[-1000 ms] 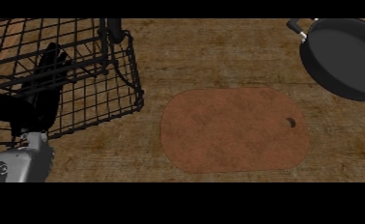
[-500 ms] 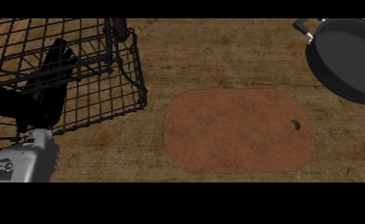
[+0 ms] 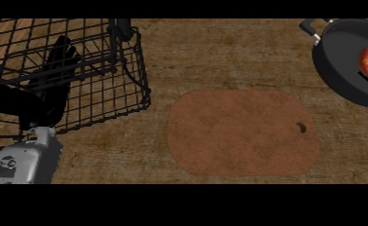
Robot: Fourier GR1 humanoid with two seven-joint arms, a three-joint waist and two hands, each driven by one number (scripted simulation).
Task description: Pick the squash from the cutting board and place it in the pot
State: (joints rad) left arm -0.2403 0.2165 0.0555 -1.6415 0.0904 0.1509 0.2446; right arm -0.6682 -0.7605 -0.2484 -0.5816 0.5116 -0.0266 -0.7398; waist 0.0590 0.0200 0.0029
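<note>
Cutting board [image 3: 243, 132] flat on the wooden tabletop [image 3: 215, 54], centre-right, surface bare; hanging hole toward the right edge. Pot [image 3: 341, 62] at the upper right, cut off by the frame, handle stub pointing up-left. Reddish-orange object [image 3: 363, 62] visible inside the pot at the frame's edge, probably the squash (only a sliver shows, so identification is tentative); placement step judged complete or nearly so. Left hand [image 3: 54, 81] at the view's left, beside or behind a black wire basket [image 3: 108, 74], fingers straight and pointing up, holding nothing; posture consistent with resting clear of the work area. Right hand absent from the view, finger state impossible to tell.
</note>
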